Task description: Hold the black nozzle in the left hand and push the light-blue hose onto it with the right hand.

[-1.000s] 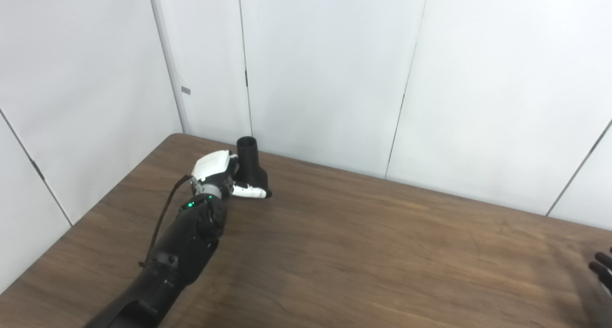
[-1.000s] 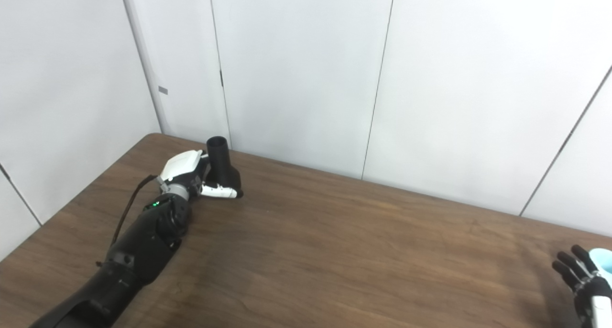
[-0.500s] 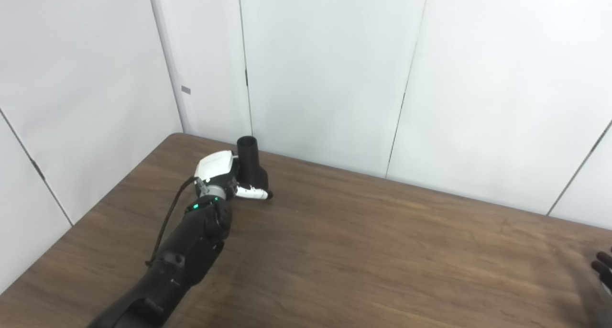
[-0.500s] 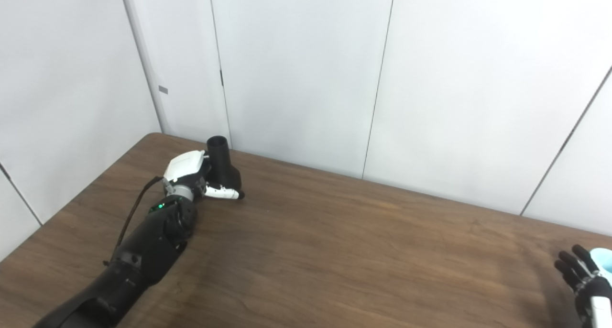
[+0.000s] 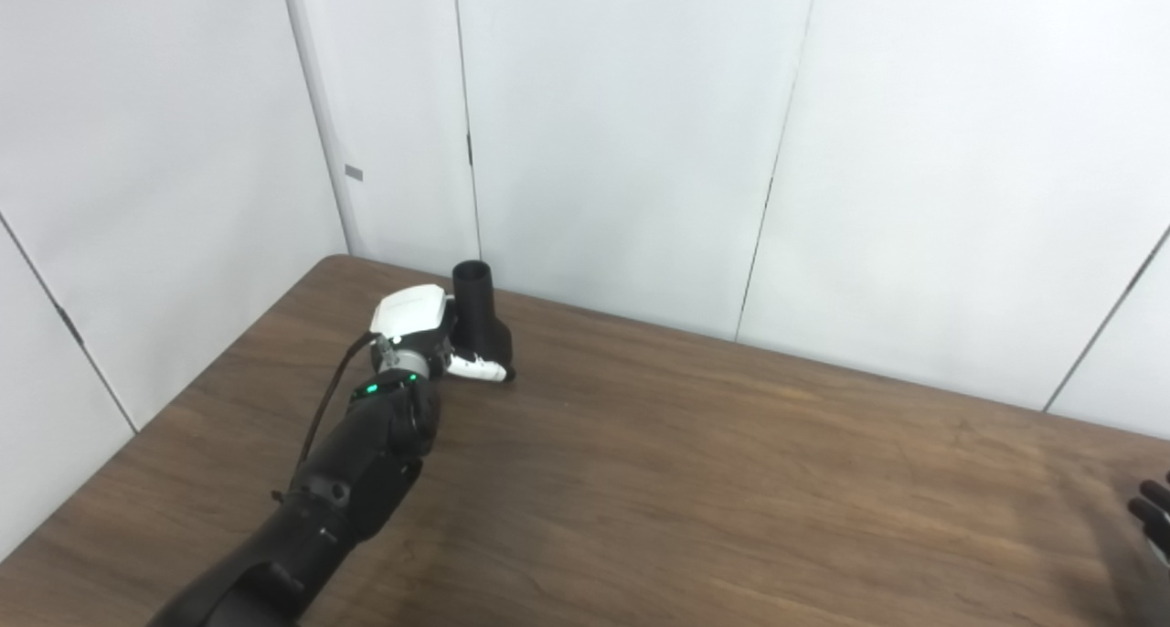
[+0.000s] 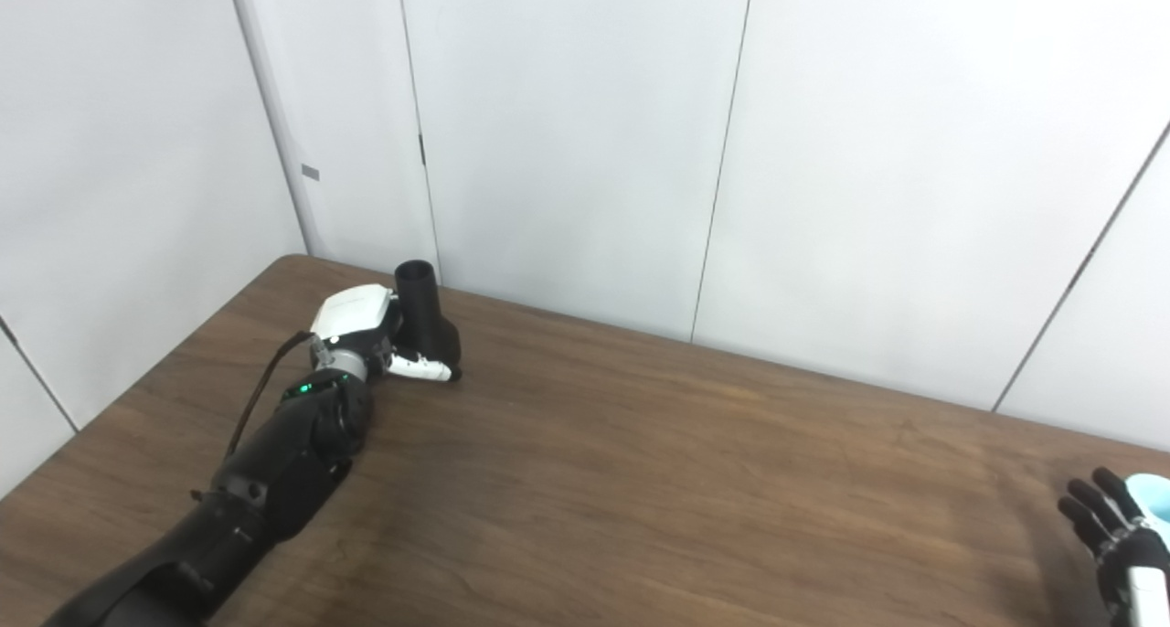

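The black nozzle [image 5: 479, 321] stands upright on the brown table [image 5: 695, 481] near its far left corner, narrow end up. My left hand [image 5: 422, 327] wraps its wide base from the left: the white thumb [image 5: 477, 367] lies across the front and the fingers are hidden behind it. At the right edge of the right eye view, my right hand [image 6: 1111, 540] has its dark fingers spread, just left of a light-blue hose [image 6: 1154, 497] end that is mostly cut off. The left eye view shows only the fingertips [image 5: 1154, 510] of that hand.
White wall panels [image 5: 622, 133] rise directly behind the table's far edge, close behind the nozzle. My left forearm [image 5: 347, 481] lies diagonally over the table's left part. A wide stretch of bare wood separates the two hands.
My left wrist has shifted slightly and the thumb has drawn in closer against the nozzle base. The nozzle stays in place. The right hand has barely moved.
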### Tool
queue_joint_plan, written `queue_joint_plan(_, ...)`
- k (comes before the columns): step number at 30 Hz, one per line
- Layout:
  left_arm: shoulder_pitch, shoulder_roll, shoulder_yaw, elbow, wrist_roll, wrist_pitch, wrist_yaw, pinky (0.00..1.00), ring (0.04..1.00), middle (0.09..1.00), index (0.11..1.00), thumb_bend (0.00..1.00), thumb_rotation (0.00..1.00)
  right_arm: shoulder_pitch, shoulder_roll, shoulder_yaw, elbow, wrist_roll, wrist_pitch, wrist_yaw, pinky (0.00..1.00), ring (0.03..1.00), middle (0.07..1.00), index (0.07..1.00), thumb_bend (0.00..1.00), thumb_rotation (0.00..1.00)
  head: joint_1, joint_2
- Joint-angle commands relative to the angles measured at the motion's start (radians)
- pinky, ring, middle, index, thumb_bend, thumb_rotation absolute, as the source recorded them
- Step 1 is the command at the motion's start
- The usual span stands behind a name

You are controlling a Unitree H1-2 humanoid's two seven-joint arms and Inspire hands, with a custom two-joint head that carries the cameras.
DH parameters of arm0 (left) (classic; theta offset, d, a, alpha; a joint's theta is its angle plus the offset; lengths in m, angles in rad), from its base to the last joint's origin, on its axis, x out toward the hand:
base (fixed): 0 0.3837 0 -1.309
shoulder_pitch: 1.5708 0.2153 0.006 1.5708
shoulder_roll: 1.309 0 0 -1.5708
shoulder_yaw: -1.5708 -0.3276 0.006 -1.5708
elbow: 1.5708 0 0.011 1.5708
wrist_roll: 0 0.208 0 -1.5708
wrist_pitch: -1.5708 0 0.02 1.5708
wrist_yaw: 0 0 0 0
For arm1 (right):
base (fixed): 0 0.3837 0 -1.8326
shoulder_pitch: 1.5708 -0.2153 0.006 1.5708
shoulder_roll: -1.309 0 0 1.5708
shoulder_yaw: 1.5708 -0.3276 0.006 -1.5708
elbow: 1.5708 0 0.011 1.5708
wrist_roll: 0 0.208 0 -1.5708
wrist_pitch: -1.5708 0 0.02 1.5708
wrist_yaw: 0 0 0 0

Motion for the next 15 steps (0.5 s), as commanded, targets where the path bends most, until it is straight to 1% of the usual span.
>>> queue_joint_plan(1,-0.017,0.015,-0.007,0.022,0.003,0.009,-0.020,0.67,0.898,0.910,0.760,0.92,0.45,0.124,0.098,0.033,0.105,0.021,-0.004,0.008,0.92,0.850,0.853,0.879,0.66,0.89,0.001,0.001)
queue_joint_plan(4,-0.020,0.015,-0.009,0.038,0.021,0.011,-0.021,0.64,0.873,0.887,0.760,0.92,0.47,0.128,0.098,0.034,0.096,0.022,0.008,0.010,0.92,0.852,0.850,0.877,0.66,0.89,0.000,0.004)
queue_joint_plan(8,-0.017,0.009,0.003,0.051,0.006,0.000,-0.004,0.61,0.850,0.866,0.753,0.92,0.47,0.130,0.098,0.036,0.092,0.012,0.007,0.005,0.91,0.858,0.858,0.881,0.67,0.90,-0.004,0.010)
queue_joint_plan(10,-0.011,0.006,0.017,0.046,-0.013,-0.012,0.002,0.64,0.889,0.898,0.740,0.91,0.44,0.131,0.099,0.036,0.087,0.011,0.016,0.000,0.91,0.858,0.858,0.876,0.68,0.89,-0.004,0.010)
queue_joint_plan(11,-0.008,0.005,0.021,0.043,-0.020,-0.018,0.005,0.65,0.896,0.904,0.738,0.91,0.43,0.131,0.099,0.037,0.087,0.009,0.014,0.000,0.91,0.858,0.858,0.876,0.68,0.89,-0.004,0.010)
queue_joint_plan(13,-0.003,0.001,0.028,0.030,-0.032,-0.021,0.004,0.70,0.923,0.927,0.720,0.90,0.39,0.130,0.098,0.040,0.091,0.011,0.003,0.009,0.90,0.853,0.859,0.878,0.67,0.90,-0.004,0.014)
queue_joint_plan(15,0.001,-0.001,0.029,0.013,-0.033,-0.022,0.002,0.70,0.917,0.918,0.689,0.88,0.35,0.131,0.099,0.039,0.090,0.015,-0.001,0.012,0.90,0.851,0.860,0.879,0.66,0.90,-0.006,0.017)
